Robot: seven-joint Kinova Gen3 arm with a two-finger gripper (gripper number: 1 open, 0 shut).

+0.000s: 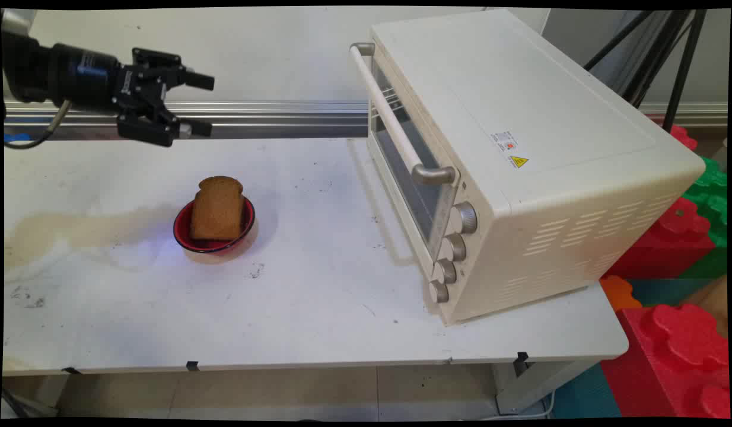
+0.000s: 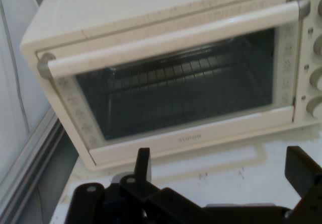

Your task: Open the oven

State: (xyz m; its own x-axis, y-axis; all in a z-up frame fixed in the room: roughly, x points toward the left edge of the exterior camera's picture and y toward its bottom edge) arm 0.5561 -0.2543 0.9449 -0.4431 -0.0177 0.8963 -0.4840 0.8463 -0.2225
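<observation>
My black gripper (image 1: 203,104) hangs in the air at the upper left of the main view, open and holding nothing, its fingers pointing right toward the oven. Below it and slightly right, a brown bread slice (image 1: 217,207) stands on edge in a small red bowl (image 1: 185,235) on the white table. A cream toaster oven (image 1: 520,148) stands on the right with its glass door (image 1: 401,166) shut and a long handle (image 1: 390,115) across the top. The hand view looks straight at that oven door (image 2: 181,88) and handle (image 2: 171,40), with a wire rack visible inside; my gripper (image 2: 221,168) is well short of it.
Four knobs (image 1: 455,252) run down the oven's front right side. Red and green foam blocks (image 1: 680,284) lie right of the table. A metal rail (image 1: 271,112) runs along the table's far edge. Black tripod legs (image 1: 668,53) stand behind the oven.
</observation>
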